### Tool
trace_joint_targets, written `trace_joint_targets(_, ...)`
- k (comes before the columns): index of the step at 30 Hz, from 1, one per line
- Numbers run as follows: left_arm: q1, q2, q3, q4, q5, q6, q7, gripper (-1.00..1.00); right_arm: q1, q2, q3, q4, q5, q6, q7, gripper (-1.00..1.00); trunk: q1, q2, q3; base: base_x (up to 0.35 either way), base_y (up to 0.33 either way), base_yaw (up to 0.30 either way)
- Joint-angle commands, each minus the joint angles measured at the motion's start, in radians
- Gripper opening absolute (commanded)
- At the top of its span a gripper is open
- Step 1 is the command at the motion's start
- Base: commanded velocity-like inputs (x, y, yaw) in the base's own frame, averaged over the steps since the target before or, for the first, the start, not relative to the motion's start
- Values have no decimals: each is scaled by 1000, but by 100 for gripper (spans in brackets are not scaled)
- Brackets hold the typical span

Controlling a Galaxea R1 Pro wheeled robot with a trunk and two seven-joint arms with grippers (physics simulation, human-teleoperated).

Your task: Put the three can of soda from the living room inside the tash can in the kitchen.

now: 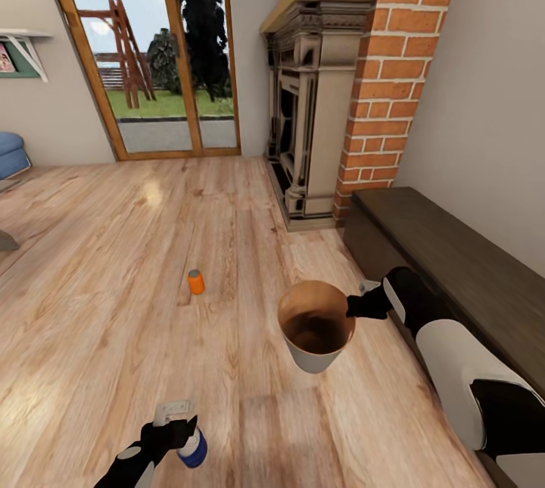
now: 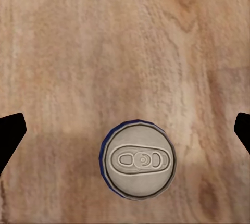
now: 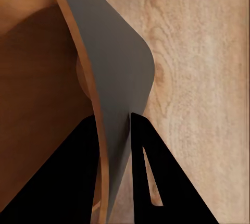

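Nearest in the head view: left gripper point(image 1: 184, 427) at the bottom edge, low over the wood floor point(image 1: 98, 306), hanging right above a blue soda can point(image 1: 194, 450) that stands upright on the boards; whether the fingers touch it, impossible to tell from here. Farther up the floor, an orange soda can point(image 1: 196, 281), upright, alone, well apart from the blue one. To the right, right gripper point(image 1: 356, 307) clamped on the rim of the trash can point(image 1: 315, 326), bucket held off the floor, tan rim up, brown inside showing. Beside the right arm, a dark wooden bench point(image 1: 454, 261) along the wall; beyond it a brick fireplace point(image 1: 333, 94), and a glass door point(image 1: 144, 49) giving onto a garden. At the far left edge, a bit of blue sofa point(image 1: 10, 153). Left wrist view: looking straight down on the blue can's grey top point(image 2: 138, 160) with pull tab, black fingers point(image 2: 10, 135) spread wide at either side, released, well clear of the can. Right wrist view: black fingers point(image 3: 151, 182) pinching the trash can's wall point(image 3: 112, 78), one inside against the brown lining, one outside on the grey, floor behind.
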State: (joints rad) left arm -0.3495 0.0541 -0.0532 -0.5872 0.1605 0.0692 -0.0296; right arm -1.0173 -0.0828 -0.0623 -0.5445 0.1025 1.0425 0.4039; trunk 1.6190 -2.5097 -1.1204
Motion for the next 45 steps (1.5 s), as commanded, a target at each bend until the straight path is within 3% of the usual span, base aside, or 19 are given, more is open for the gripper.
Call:
trace_joint_targets(1,0,0,0,0,0,0,0,100,-1,0,-2,-1,-31,5,5,-100,0,0,0,141,0,0)
trace_joint_targets(12,0,1,0,-2,0,-3,-1,100,0,0,-2,-3,-30,5,5,-100,0,0,0,42,0,0)
trace_joint_targets(35,0,0,0,-2,-1,1,-3,100,0,0,-1,-3,-30,5,3,-100,10,-5,-89,1,0,0)
trace_joint_targets(45,0,0,0,-2,-1,-1,-4,100,1,0,-2,-13,-30,5,4,-100,10,-5,-89,0,0,0)
